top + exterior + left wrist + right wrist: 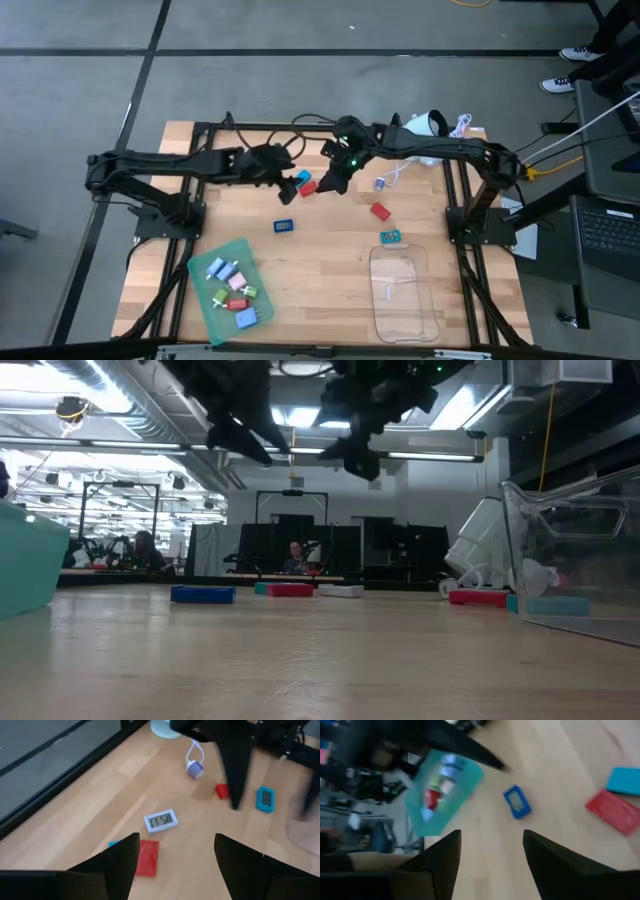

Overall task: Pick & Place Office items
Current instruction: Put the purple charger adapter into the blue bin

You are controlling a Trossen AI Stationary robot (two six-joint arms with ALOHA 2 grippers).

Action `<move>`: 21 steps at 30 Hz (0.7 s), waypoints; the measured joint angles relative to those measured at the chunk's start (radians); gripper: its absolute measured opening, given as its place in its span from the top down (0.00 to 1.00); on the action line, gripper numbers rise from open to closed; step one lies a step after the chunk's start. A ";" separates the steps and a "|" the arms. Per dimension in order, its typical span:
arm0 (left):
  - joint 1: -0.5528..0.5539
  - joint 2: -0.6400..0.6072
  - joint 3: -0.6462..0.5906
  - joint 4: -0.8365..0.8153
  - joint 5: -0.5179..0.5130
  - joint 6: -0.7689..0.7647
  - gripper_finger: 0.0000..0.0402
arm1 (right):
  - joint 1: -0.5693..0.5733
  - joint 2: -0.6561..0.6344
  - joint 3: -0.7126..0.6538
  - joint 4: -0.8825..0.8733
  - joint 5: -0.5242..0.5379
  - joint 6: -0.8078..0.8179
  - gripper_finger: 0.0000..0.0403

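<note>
Jaws of both grippers open and empty, raised above table (330, 270)

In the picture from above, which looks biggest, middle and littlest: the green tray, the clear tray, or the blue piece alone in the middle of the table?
1. Clear tray and green tray: they look about alike, too close to rank.
2. Blue piece: far the smallest.
</note>
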 joint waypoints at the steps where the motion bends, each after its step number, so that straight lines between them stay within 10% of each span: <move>1: 0.008 0.007 0.000 0.011 0.004 0.007 0.38 | 0.000 -0.007 0.000 -0.005 -0.016 0.000 0.46; 6: 0.035 -0.004 0.000 0.051 -0.008 0.015 0.38 | 0.003 -0.026 0.001 -0.126 -0.013 -0.062 0.46; 14: 0.107 -0.046 0.000 -0.011 -0.003 0.062 0.38 | 0.038 -0.029 -0.097 -0.535 0.523 -0.120 0.46; 21: 0.136 -0.057 0.000 -0.017 0.059 0.106 0.38 | 0.078 -0.050 -0.318 -0.475 0.621 0.048 0.46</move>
